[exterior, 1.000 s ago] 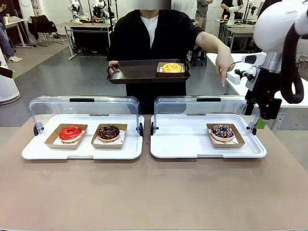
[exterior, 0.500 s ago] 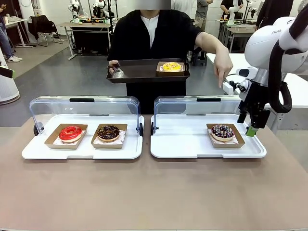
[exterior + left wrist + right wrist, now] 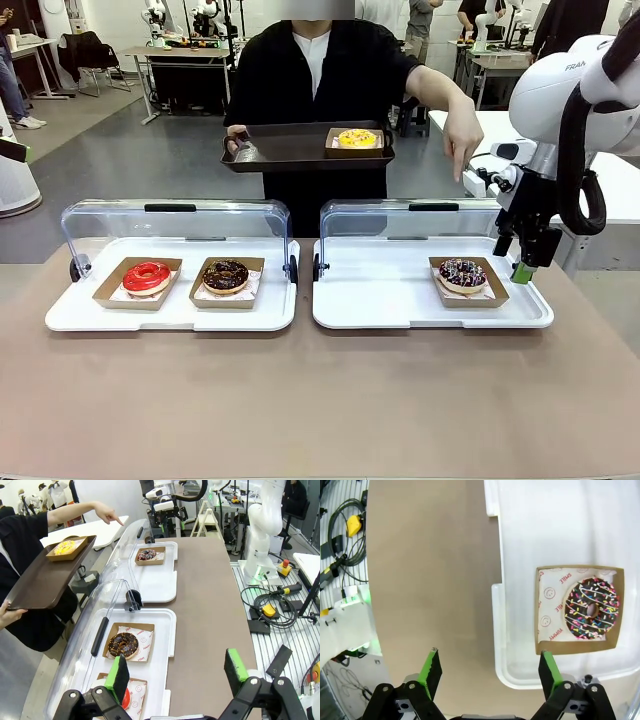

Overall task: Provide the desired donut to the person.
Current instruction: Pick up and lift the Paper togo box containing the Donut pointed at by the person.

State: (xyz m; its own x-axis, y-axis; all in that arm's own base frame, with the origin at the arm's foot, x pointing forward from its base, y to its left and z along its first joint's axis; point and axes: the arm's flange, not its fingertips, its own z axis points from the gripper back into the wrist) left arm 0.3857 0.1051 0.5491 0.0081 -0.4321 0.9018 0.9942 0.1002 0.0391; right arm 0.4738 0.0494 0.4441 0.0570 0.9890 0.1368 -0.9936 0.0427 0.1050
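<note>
Approach step; no grasp made yet. The person (image 3: pixel 310 90) points down toward the sprinkled chocolate donut (image 3: pixel 462 272), which sits in its paper box (image 3: pixel 492 296) on the right white tray (image 3: pixel 380 300). Right hand (image 3: pixel 524 266) hovers just right of the box, jaws wide, empty. Left hand (image 3: pixel 177 677) is wide too, empty. Next move likely: shift left over the box, descend, close on its rim.

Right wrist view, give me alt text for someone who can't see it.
The right end effector, open and empty, looks straight down over the edge of a white tray on a brown table. In the tray, off to one side, a chocolate donut with coloured sprinkles sits in a cardboard box.
</note>
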